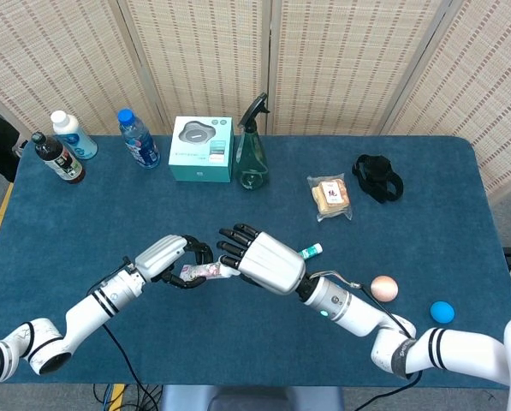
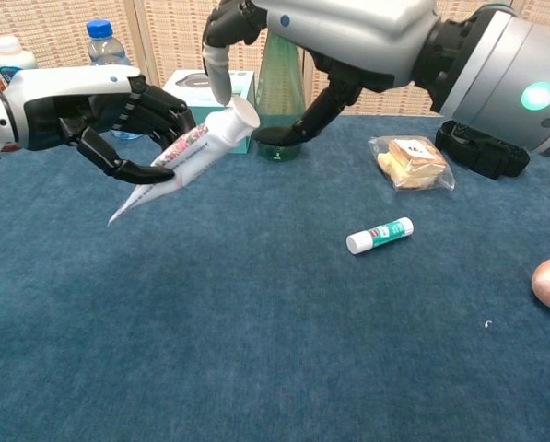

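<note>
My left hand (image 1: 165, 257) (image 2: 99, 106) grips a white tube with pink print (image 1: 199, 271) (image 2: 178, 157) and holds it above the blue table (image 1: 238, 360), cap end tilted up toward the right. My right hand (image 1: 259, 257) (image 2: 339, 37) hovers at that cap end with its fingers (image 2: 221, 78) spread. One fingertip comes down right at the white cap (image 2: 240, 112) and the thumb (image 2: 293, 129) reaches past it on the far side. The right hand holds nothing.
A glue stick (image 1: 311, 251) (image 2: 379, 235) lies right of the hands. Farther back stand a green spray bottle (image 1: 252, 145) (image 2: 279, 101), a teal box (image 1: 201, 148), a water bottle (image 1: 138, 139) and two more bottles (image 1: 62, 145). Wrapped bread (image 1: 330, 197), a black strap (image 1: 377, 178), a pink ball (image 1: 384, 288) and a blue ball (image 1: 442, 312) sit at the right.
</note>
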Controlling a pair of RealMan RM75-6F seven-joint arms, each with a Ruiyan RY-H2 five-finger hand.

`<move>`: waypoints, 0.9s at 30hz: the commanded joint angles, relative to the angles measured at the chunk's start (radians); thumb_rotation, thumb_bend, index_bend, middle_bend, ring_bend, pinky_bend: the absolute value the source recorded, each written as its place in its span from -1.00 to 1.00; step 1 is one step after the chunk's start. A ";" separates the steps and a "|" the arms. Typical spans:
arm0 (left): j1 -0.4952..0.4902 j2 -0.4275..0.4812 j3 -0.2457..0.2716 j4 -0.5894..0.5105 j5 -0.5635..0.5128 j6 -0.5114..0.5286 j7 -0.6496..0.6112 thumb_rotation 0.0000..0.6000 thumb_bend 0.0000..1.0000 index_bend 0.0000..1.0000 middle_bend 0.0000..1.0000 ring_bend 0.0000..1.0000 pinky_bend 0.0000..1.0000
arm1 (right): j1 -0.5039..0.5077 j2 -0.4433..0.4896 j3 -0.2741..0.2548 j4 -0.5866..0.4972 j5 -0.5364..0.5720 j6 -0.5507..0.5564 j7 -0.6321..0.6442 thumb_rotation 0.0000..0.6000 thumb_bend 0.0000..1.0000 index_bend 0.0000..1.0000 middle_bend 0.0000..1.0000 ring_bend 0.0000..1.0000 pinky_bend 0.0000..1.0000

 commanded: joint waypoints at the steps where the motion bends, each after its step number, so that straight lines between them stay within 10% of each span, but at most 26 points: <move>1: -0.002 0.001 0.001 0.000 0.002 0.000 -0.004 1.00 -0.17 0.17 0.34 -0.06 -0.47 | 0.003 -0.001 -0.002 0.002 0.004 0.000 -0.002 1.00 -0.65 0.03 -0.25 -0.60 -0.44; 27: -0.007 -0.006 0.019 0.024 0.036 0.031 -0.083 1.00 -0.15 0.19 0.36 -0.06 -0.47 | 0.021 -0.051 0.007 0.046 0.013 0.080 -0.002 1.00 -0.65 0.23 -0.20 -0.60 -0.44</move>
